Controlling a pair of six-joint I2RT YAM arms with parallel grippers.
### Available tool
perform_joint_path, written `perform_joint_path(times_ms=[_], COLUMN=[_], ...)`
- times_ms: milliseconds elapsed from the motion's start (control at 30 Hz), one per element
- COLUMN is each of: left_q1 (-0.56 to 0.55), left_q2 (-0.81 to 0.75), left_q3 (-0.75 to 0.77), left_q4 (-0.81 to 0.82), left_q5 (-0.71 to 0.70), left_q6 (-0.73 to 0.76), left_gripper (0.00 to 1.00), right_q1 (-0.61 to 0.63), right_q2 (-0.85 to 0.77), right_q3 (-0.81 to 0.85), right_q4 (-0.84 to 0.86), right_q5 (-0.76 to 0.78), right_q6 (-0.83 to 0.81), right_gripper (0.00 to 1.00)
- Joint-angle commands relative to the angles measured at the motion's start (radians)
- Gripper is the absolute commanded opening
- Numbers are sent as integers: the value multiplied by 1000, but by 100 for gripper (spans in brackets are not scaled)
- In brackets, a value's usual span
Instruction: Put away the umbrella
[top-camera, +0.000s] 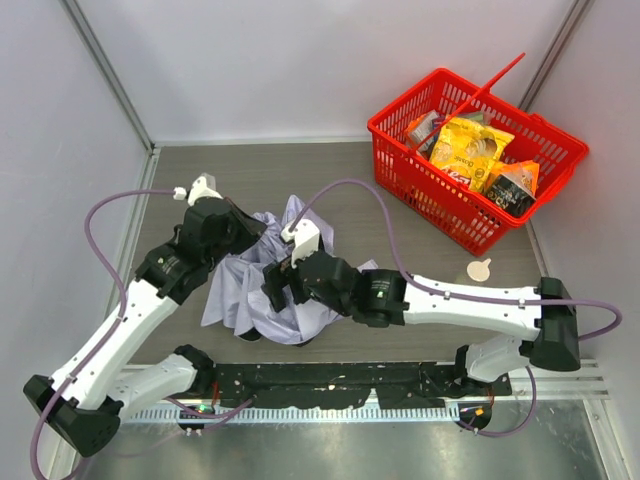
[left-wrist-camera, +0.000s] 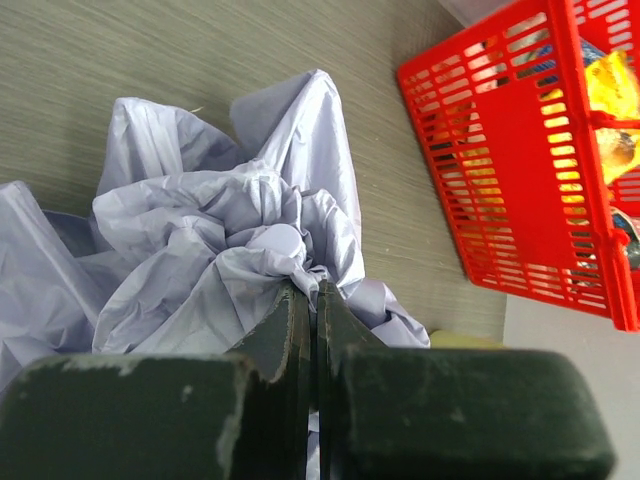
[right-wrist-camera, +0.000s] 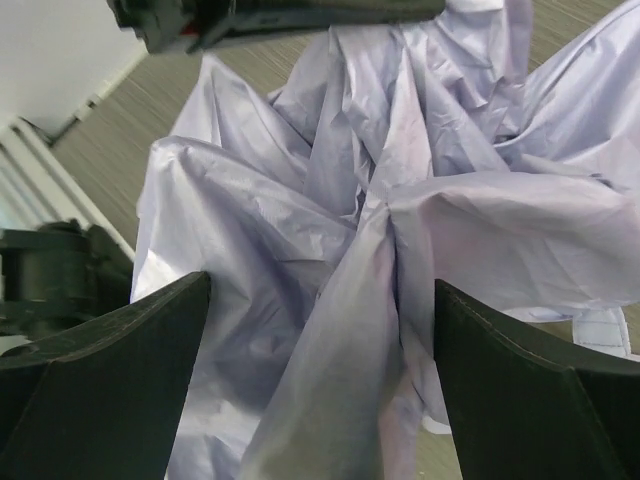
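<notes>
The umbrella (top-camera: 230, 285) is a crumpled heap of pale lavender fabric held up above the grey table between the two arms. Its shaft and handle are hidden. My left gripper (top-camera: 255, 228) is at the heap's far left side. In the left wrist view its jaws (left-wrist-camera: 312, 285) are shut, with a pinch of the fabric (left-wrist-camera: 200, 230) between them. My right gripper (top-camera: 275, 290) sits over the heap's near side. In the right wrist view it (right-wrist-camera: 322, 285) is open wide, with a raised fold of the fabric (right-wrist-camera: 300, 180) between the fingers but not gripped.
A red basket (top-camera: 455, 225) holding snack bags (top-camera: 470, 150) stands at the back right, and shows in the left wrist view (left-wrist-camera: 520, 160). A small pale round object (top-camera: 480, 268) lies on the table just in front of it. Walls enclose the table on the left, back and right.
</notes>
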Motion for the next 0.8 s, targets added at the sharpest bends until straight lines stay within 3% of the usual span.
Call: perform_joint_path(times_ms=[0,100,233,367,467,600,767], left_q1=[7,32,145,284,312,312,311], left_q2=[-82,-120,-132,-74,-34,-30,-63], left_q3=[-70,-162,-247,-315,-345,-327,-289], left_q4=[273,434,632,884,1069,1062,966], left_q5=[98,243,519,799,891,914,936], left_q6=[61,132,112,-24,-102,-95,-44], left_gripper=[0,0,0,0,0,0,0], right_q1=[13,13,4,-13,-25,-27,-32], right_q2=[7,-88,-274,-400,-441,-441,-408], right_q3=[41,47,38,87,49,12,-31], right_q4=[-54,-61,-113,-258,-327,-325,-245], right_q5=[62,-177,-346,-310,-204,-150,-67], right_q6=[-116,-130,-123,-130,-155,-175,-251], right_gripper=[92,92,93,93,93,86,86])
